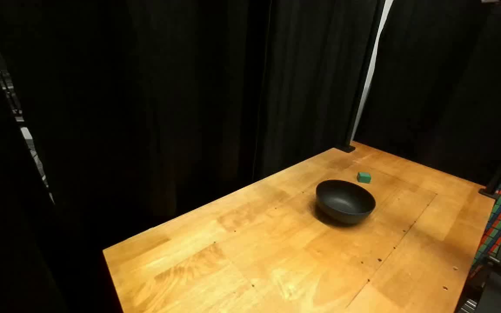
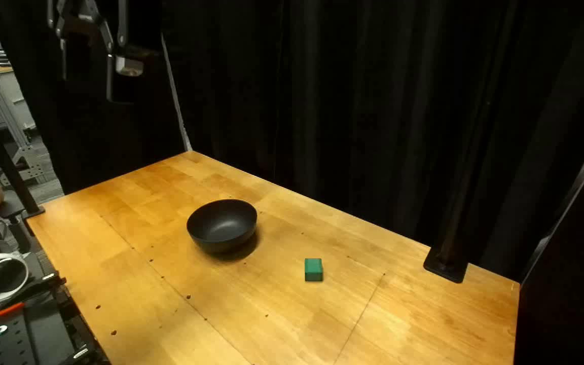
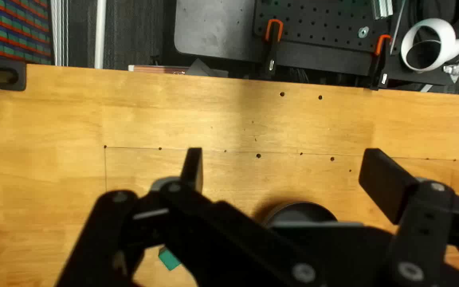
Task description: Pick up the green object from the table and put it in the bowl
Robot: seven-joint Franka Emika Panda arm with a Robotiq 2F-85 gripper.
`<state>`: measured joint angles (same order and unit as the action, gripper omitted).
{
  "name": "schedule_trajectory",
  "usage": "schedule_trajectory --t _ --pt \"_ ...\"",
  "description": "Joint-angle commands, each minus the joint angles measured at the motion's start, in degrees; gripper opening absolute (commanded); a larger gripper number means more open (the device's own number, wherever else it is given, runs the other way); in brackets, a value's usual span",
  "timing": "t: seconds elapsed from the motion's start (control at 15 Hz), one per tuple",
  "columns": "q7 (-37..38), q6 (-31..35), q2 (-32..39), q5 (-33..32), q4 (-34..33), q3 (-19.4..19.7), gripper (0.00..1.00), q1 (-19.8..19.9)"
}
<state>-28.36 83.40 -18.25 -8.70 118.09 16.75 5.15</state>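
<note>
Nearest me, the green block (image 2: 314,270) sits on the table (image 2: 292,327); the bowl (image 2: 222,226) stands beyond, apart from it. Claw (image 3: 283,169) high above both, spread, holding nothing. Step, my judgement: approach. Next: line up over block, descend.

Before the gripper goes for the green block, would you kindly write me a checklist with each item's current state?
1. Gripper open: ok, nothing held.
2. Block on table, apart from bowl: ok.
3. Bowl upright, nothing visible inside: ok.
4. Gripper lined up with block: not ok; in the wrist view, block sits lower left, partly hidden by the gripper.
5. Block's weight: cannot tell.
</note>
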Motion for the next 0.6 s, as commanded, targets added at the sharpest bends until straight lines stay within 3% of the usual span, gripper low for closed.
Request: schedule_trajectory --t 0.0,0.53 --pt "-0.2 -0.1 0.1 0.2 -0.3 -0.7 1.00 0.8" --pt "-0.2 -0.1 0.0 0.2 -0.6 -0.7 1.00 0.8"
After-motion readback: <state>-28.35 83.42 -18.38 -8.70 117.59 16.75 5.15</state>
